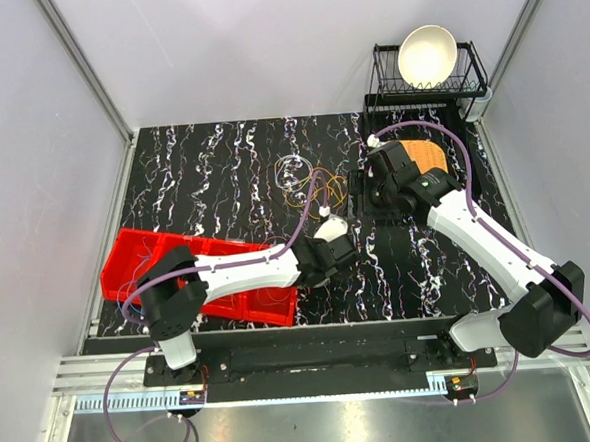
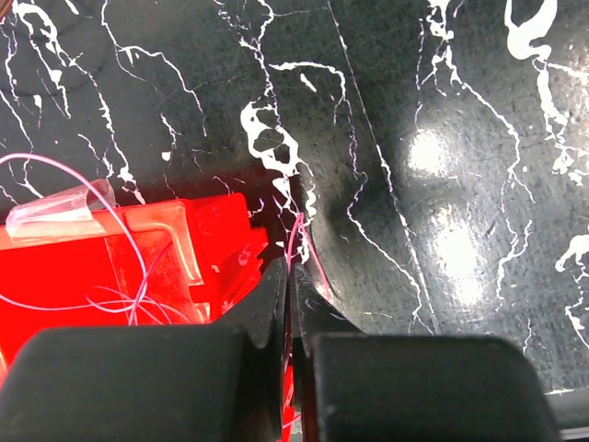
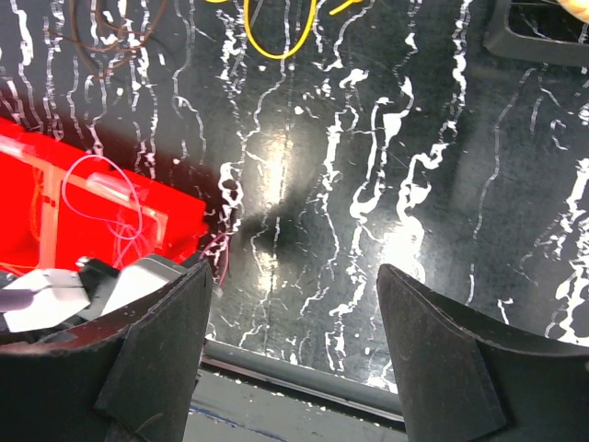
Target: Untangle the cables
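Your left gripper (image 2: 291, 276) is pressed shut on a thin pink cable (image 2: 296, 238), which comes out between its fingertips just past the corner of the red bin (image 2: 221, 221). More pink loops lie in the bin to that gripper's left; whether they are the same strand, you cannot tell. I judge one cable largely drawn apart from the rest. Your right gripper (image 3: 294, 276) hangs spread, holding nothing. Ahead of both grippers the tangle (image 1: 308, 180) of yellow, orange and pale loops lies overlapped, not yet parted. Most of the job looks left.
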